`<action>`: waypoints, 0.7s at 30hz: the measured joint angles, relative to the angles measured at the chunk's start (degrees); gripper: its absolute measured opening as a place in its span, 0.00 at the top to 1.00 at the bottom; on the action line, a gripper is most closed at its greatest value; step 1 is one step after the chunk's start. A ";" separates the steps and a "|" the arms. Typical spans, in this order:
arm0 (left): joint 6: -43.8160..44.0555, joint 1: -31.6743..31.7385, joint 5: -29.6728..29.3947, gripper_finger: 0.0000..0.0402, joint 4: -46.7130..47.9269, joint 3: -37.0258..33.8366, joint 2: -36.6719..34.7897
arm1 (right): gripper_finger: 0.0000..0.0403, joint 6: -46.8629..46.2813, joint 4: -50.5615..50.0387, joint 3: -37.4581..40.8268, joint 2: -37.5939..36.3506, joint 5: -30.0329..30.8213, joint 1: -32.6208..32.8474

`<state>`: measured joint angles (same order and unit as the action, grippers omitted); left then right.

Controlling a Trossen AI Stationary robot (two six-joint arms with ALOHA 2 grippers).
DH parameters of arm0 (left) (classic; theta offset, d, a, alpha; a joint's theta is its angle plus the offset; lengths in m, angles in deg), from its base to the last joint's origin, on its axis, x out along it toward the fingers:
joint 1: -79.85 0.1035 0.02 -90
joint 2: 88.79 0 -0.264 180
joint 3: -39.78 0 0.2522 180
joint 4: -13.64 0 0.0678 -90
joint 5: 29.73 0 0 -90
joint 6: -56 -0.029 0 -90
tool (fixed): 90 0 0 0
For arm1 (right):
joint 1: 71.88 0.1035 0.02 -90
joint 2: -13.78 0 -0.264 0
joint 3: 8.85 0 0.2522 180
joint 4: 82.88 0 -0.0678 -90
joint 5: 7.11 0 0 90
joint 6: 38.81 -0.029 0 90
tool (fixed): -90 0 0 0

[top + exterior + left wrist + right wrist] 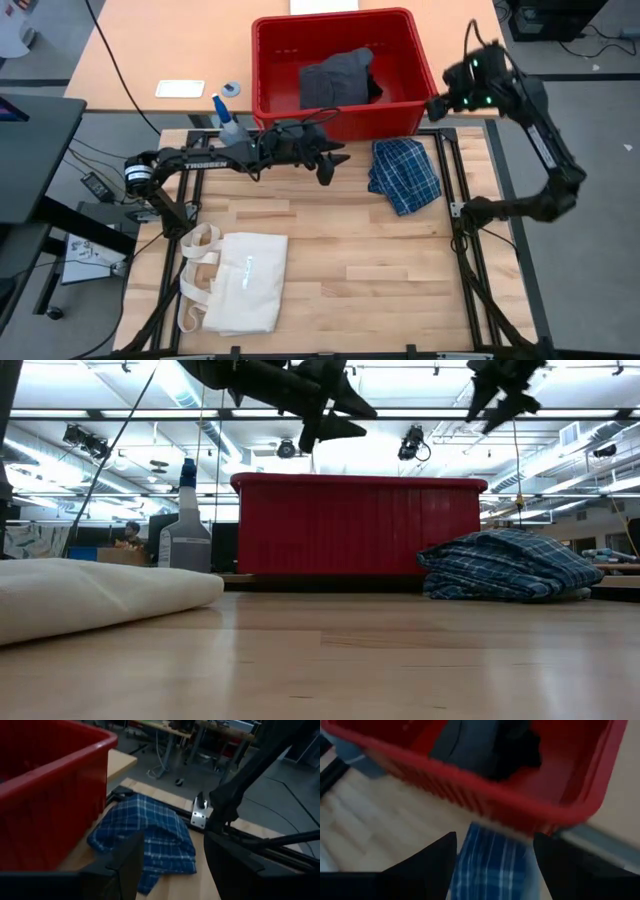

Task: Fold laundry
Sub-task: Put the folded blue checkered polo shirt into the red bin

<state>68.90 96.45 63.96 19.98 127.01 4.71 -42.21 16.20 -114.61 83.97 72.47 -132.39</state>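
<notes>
Plaid garment [404,173], blue and white, lies bunched on the wooden table [340,270] just in front of the red basket [345,118], toward the basket's right end, its longer side running away from the basket toward the table's near edge. Two more pieces of laundry, a grey-blue garment [333,80] and a dark garment [372,88] beside it, are inside the basket. The left gripper [333,163] hangs above the table near the basket's front wall with its fingers apart and nothing between them; the plaid piece lies to its right, close by and lower, and the left wrist view looks past the fingers straight onto it. The right gripper [440,107] is raised beside the basket's right front corner, fingers likewise apart and empty, with the plaid cloth below and a little toward the table's middle. Both grippers are near it; the right one seems slightly closer to the cloth's basket-side edge. A cream tote bag [234,282] lies well apart, at the left front.
</notes>
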 joint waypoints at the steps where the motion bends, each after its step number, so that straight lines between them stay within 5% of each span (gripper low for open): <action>1: -0.45 -0.10 0.00 0.48 -0.52 0.00 0.05 | 0.33 -0.90 0.39 2.66 -1.80 -0.42 0.00; 13: -1.93 -0.17 0.49 0.48 -10.66 0.00 6.84 | 0.33 -11.78 1.14 30.83 -15.14 -11.30 -0.76; 21: 0.39 -0.87 0.70 0.48 -11.88 -0.04 9.73 | 0.25 -9.71 8.06 38.90 -15.13 -2.42 0.79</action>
<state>69.29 95.58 64.65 8.10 126.97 14.44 -51.92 24.25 -75.71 68.85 70.05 -131.60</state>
